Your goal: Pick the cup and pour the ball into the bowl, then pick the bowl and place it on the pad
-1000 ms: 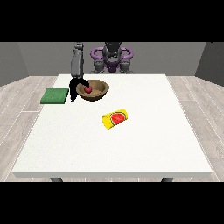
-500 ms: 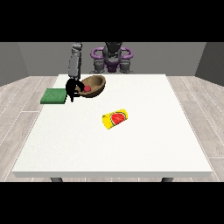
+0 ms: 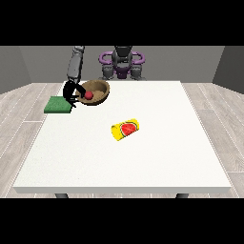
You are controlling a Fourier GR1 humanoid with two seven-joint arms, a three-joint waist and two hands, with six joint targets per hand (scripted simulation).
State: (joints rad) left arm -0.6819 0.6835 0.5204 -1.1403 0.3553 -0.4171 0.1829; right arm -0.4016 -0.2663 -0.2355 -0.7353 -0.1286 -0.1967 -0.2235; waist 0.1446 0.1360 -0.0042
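We see a large white table (image 3: 119, 152) standing on a pale wood-plank floor (image 3: 217, 119) with grey walls (image 3: 28, 66) behind, and the yellow cup (image 3: 125, 128) lying on its side near the table's middle. The hand at the view's left (image 3: 70, 93) grips the rim of the tilted brown bowl (image 3: 97, 90) with the red ball (image 3: 88, 95) inside, just beside the green pad (image 3: 57, 105); no other hand shows

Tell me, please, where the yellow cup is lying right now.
In the front view the cup lies on its side near the middle of the table, well apart from the bowl and the green pad at the far left.
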